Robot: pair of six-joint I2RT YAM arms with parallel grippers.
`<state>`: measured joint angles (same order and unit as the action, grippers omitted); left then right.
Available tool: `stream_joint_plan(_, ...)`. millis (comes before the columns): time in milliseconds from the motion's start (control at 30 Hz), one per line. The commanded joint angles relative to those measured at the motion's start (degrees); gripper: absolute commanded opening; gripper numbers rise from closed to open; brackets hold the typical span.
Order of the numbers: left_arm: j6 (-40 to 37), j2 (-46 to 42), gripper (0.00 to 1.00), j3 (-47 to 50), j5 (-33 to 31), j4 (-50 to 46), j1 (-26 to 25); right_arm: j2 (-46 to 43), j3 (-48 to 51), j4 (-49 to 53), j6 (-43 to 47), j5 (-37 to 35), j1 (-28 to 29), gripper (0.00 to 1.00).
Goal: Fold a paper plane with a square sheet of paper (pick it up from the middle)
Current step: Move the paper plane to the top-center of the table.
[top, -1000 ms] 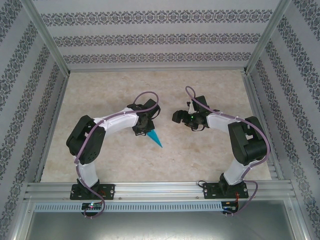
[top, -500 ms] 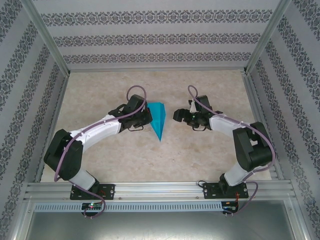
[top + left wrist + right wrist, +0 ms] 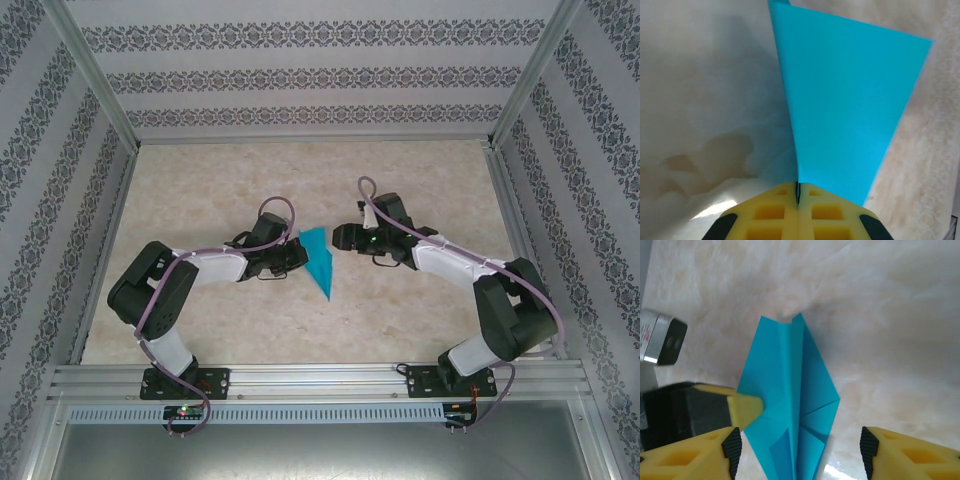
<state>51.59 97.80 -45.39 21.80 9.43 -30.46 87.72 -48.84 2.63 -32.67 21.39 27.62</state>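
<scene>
Over the table's middle: I see the paper plane, teal-blue, its pointed nose toward the table's near edge and its wide tail toward the far edge.
Left gripper: just left of the table's middle, pinched tight on the plane's left edge; on my left wrist feed the yellow fingers meet with the paper caught in their seam.
Right gripper: just right of the table's middle, at the plane's tail; jaws spread wide, one on either side of the plane, neither touching it that I can see.
Folds: a centre crease and layered flaps face my right wrist feed.
</scene>
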Motion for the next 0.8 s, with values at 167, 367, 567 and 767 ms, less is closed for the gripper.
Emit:
stream_joint_plan(167,-1.54,-4.54,0.0,3.53,-3.92,-0.99,0.61,6.39,-6.64,4.87,2.93,-2.41,8.69,0.51)
stream_joint_plan(367,-1.76,-4.54,0.0,4.16,-4.82,-1.88,0.61,10.11,-9.66,8.45,4.7,-5.75,10.86,0.54)
stream_joint_plan(567,-2.11,-4.54,0.0,4.07,-4.66,-2.36,0.68,12.46,-12.23,10.22,7.24,-2.78,11.53,0.58)
stream_joint_plan(767,-1.99,-4.18,0.0,3.91,-4.47,-2.05,0.66,10.84,-11.71,10.44,7.19,-6.25,12.1,0.52)
